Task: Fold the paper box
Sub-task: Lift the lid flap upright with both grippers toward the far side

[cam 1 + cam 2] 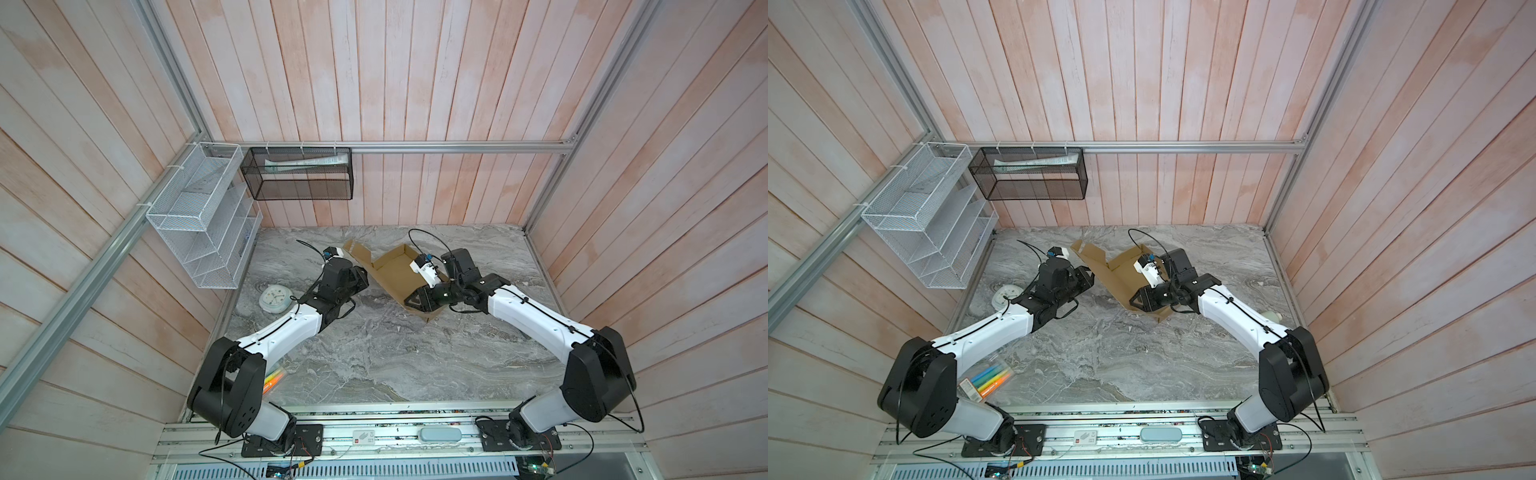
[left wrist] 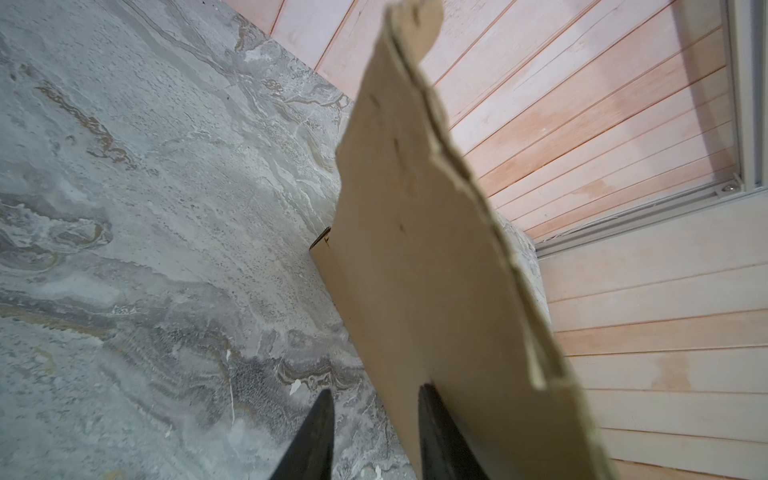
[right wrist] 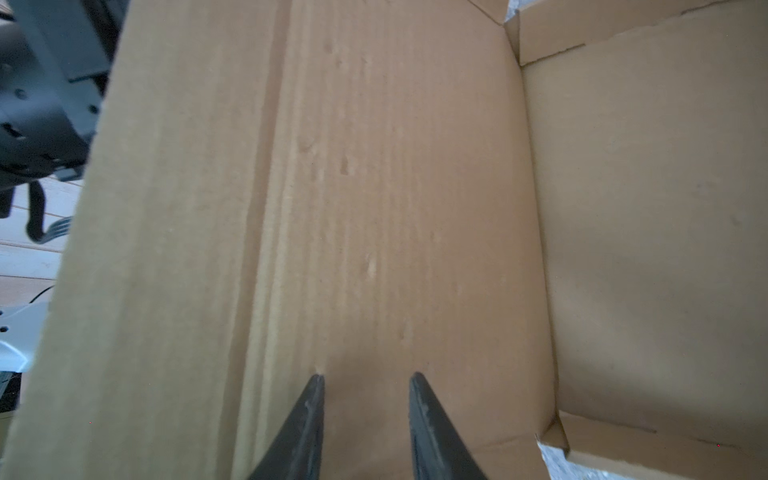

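Box [image 1: 395, 274] sitting mid-back of table [image 1: 395, 365], tray part lying open, flap [image 2: 415, 249] on L side standing up tilted. Your R gripper [image 3: 365, 376] reaching over box, jaws partway open, tips hovering over inner panel, gripping nothing. L gripper [image 2: 374, 390] also partway open, one finger [image 2: 436, 419] lying against flap, not pinching. Black mesh basket [image 1: 299, 174] on back wall holding white papers [image 1: 307, 161]. White wire rack [image 1: 199, 216] hanging on L wall. Clock [image 1: 274, 297] sitting by L edge. Front half of table giving you open room.
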Robot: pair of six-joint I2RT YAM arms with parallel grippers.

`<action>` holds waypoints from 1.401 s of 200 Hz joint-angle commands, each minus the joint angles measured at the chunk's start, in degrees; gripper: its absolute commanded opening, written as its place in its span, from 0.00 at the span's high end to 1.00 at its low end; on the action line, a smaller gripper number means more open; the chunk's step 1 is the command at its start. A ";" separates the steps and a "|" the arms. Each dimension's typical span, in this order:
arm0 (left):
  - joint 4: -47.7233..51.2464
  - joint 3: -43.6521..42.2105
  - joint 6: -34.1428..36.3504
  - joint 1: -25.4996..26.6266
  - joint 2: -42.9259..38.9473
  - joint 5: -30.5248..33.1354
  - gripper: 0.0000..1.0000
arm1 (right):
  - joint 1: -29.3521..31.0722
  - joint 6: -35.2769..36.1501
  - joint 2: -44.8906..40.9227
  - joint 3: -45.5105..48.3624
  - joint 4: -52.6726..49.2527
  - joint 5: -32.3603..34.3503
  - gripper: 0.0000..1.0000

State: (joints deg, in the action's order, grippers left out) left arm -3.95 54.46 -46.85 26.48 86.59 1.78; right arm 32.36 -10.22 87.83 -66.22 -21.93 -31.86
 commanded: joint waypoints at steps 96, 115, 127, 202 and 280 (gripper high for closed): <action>-2.91 12.67 2.37 -2.11 11.33 -7.45 0.67 | 6.40 -7.93 6.12 -3.92 10.46 -2.35 0.67; -2.91 14.54 2.72 -2.53 12.86 -8.90 0.67 | 6.49 -9.65 5.95 -3.78 12.53 -1.53 0.68; -2.91 15.57 2.90 -2.82 13.55 -9.65 0.67 | 6.49 -10.18 5.37 -3.66 13.13 -0.12 0.68; -3.53 11.99 3.40 -4.25 10.69 -11.53 0.67 | 2.85 -11.60 -4.54 2.14 12.80 8.19 0.68; -2.28 0.25 3.35 -4.42 0.83 -9.61 0.62 | -1.76 -9.79 -11.09 7.75 9.22 13.86 0.68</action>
State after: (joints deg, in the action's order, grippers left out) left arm -6.79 58.24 -44.40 22.28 91.29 -8.71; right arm 32.58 -20.78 78.43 -59.90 -11.42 -20.29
